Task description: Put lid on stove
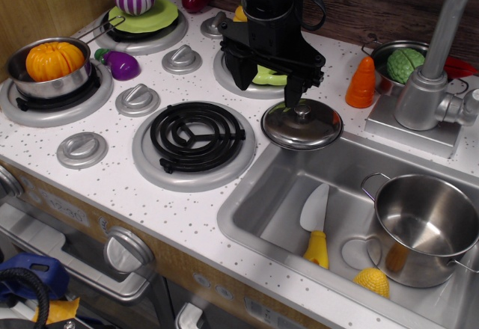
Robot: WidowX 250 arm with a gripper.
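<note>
Observation.image shows the gripper (297, 103) with jaws parted behind and left of the knob of the lid (301, 125), which rests on the worktop (187, 217) at the sink's edge. Grasp pending; next, carry toward nine o'clock onto the stove (196, 141).

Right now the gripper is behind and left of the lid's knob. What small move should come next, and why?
Probably move to the knob and close on it, then lift slightly. The gripper hovers behind and left of the knob of the lid, which rests at the sink edge, right of the empty coil burner. The fingers are not pinching the knob. A small lift should clear the counter before carrying left.
</note>
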